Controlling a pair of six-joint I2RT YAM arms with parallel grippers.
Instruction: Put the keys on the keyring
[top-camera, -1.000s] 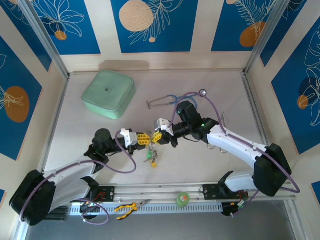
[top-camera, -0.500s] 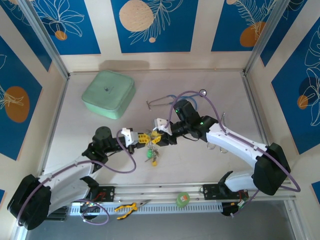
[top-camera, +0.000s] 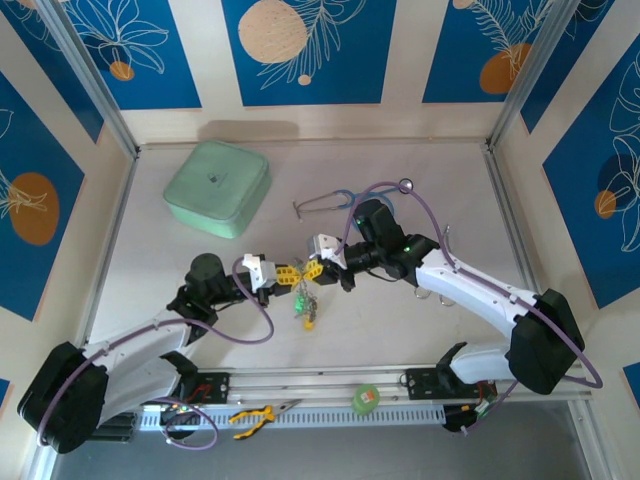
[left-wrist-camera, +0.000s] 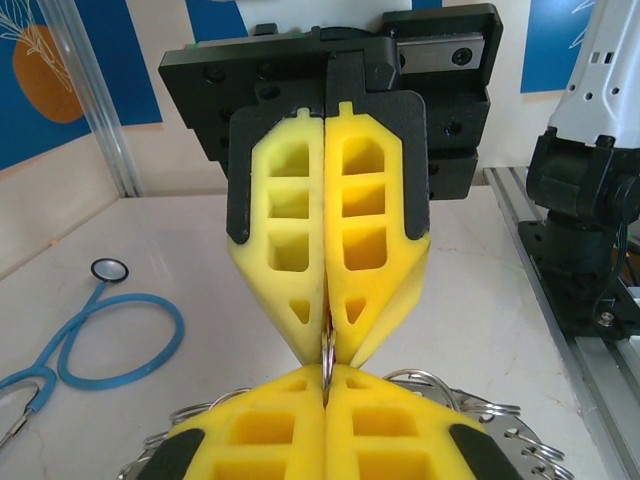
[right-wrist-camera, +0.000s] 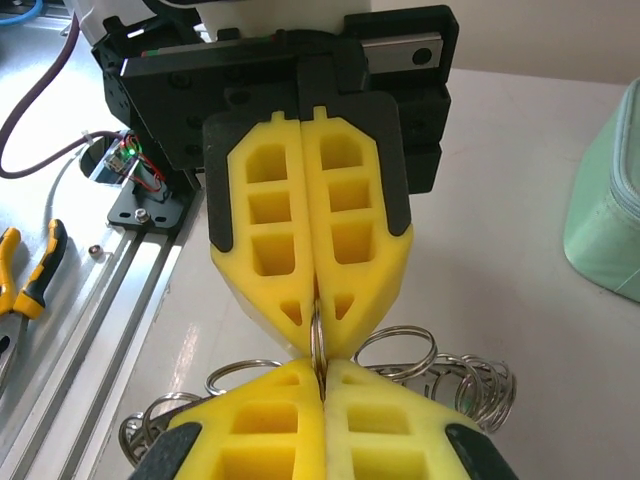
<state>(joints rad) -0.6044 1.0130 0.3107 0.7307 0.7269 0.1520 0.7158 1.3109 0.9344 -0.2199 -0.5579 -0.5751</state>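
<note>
With left jaws and right jaws both clenched tip-to-tip on the thin keyring (right-wrist-camera: 316, 345) above mid-desk (top-camera: 380, 330), keys (top-camera: 306, 308) dangling beneath, uneven pulling could slip the wire out and drop everything.

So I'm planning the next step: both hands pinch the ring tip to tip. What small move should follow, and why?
Probably draw the right hand slightly away from the left hand, to part the coil of the thin silver metal keyring. Both are shut on its wire, tip to tip, with green- and yellow-tagged keys dangling below; no opening shows.
</note>
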